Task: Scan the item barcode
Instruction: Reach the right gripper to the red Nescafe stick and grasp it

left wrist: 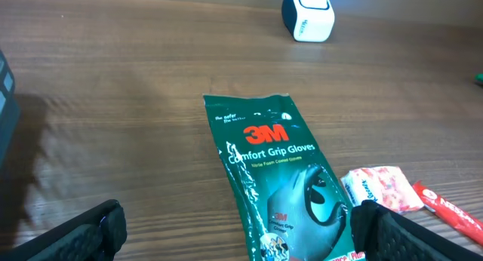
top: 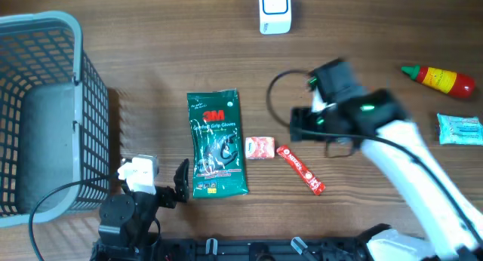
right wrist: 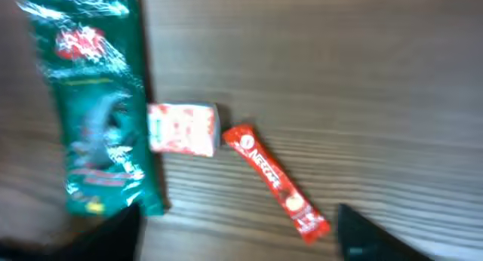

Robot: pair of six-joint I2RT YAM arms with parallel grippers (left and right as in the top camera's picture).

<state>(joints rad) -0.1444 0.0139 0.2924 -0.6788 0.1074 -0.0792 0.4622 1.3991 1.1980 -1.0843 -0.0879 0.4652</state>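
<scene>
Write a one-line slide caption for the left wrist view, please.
Open left hand low over the table, facing a green 3M glove packet, a red-and-white sachet and, beyond, a white device.

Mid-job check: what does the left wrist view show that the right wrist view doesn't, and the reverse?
Left wrist only: the white barcode scanner, at the top of frame. Right wrist only: the red Nescafe stick end to end; the left wrist catches just one end. Both: the green 3M gloves pack and the small red-and-white sachet beside it, blurred in the right wrist view.
</scene>
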